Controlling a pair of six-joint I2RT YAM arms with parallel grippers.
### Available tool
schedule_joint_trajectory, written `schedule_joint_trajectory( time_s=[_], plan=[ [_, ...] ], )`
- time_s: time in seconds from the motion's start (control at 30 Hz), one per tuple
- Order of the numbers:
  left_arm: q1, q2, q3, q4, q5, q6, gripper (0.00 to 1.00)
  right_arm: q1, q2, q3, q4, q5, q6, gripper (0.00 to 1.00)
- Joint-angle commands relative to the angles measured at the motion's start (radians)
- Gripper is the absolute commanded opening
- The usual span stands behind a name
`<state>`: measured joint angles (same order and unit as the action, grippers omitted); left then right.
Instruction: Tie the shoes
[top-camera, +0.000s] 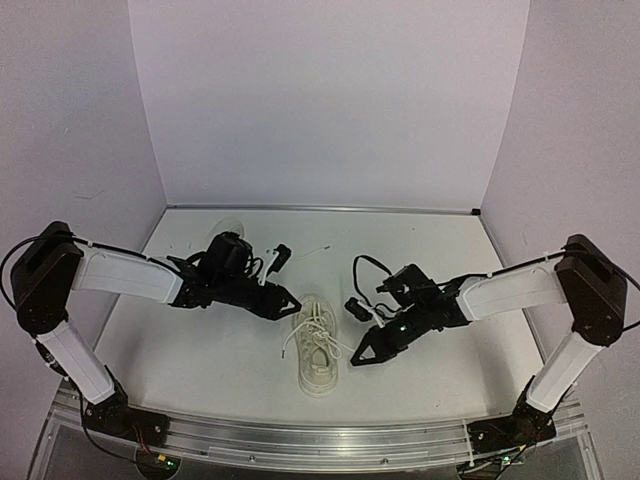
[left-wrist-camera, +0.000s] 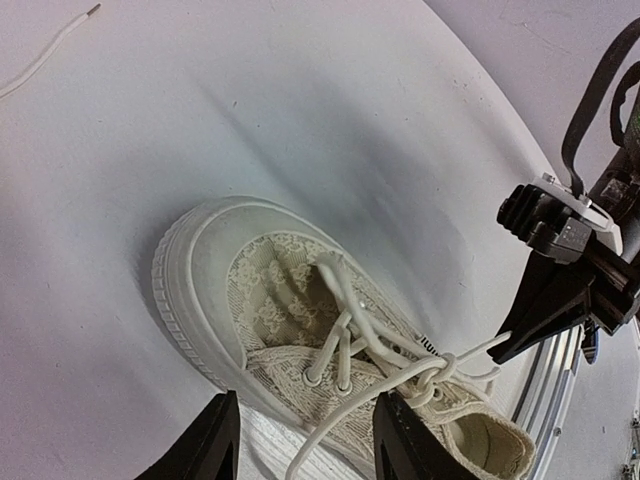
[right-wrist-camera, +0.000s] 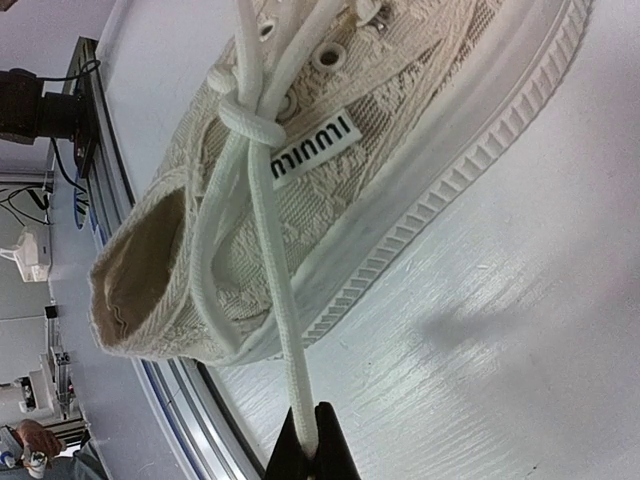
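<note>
One cream-white lace sneaker (top-camera: 318, 347) lies on the table between my arms, toe away from the bases. It also shows in the left wrist view (left-wrist-camera: 270, 300) and in the right wrist view (right-wrist-camera: 400, 130). Its white laces cross in a simple knot (left-wrist-camera: 441, 368) over the tongue. My left gripper (top-camera: 291, 300) hovers at the shoe's toe end, open (left-wrist-camera: 305, 405); one lace strand (left-wrist-camera: 335, 425) runs loosely between its fingers. My right gripper (top-camera: 357, 356), at the shoe's right side, is shut (right-wrist-camera: 313, 420) on the other lace strand (right-wrist-camera: 275, 270), held taut from the knot. The second shoe is partly in view behind my left arm.
A loose white lace (top-camera: 316, 250) lies on the table behind the shoe and shows in the left wrist view (left-wrist-camera: 40, 55). The aluminium rail (top-camera: 300, 438) runs along the near table edge. White walls close the back and both sides.
</note>
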<state>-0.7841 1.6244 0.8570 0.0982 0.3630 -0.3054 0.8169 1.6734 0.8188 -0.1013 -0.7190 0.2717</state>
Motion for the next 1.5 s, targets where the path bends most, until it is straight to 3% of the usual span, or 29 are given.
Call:
schedule_joint_trajectory(
  time_s=[0.0,0.33,0.53,0.63,1.47],
  plan=[
    [0.006,0.015,0.038,0.027,0.001,0.008,0.47,0.000,-0.044,-0.030,0.011,0.017,0.007,0.00],
    [0.006,0.035,0.064,0.024,0.024,0.021,0.47,0.000,-0.067,-0.073,0.011,0.023,0.015,0.02],
    [0.005,0.073,0.125,0.002,0.045,0.034,0.48,0.001,-0.128,-0.042,0.004,0.025,0.052,0.39],
    [0.005,0.092,0.157,-0.011,0.049,0.043,0.48,0.002,-0.189,-0.027,0.001,0.032,0.078,0.47],
    [-0.023,0.229,0.261,0.005,0.086,0.033,0.49,0.050,0.045,0.100,0.155,-0.015,0.112,0.37]
  ],
)
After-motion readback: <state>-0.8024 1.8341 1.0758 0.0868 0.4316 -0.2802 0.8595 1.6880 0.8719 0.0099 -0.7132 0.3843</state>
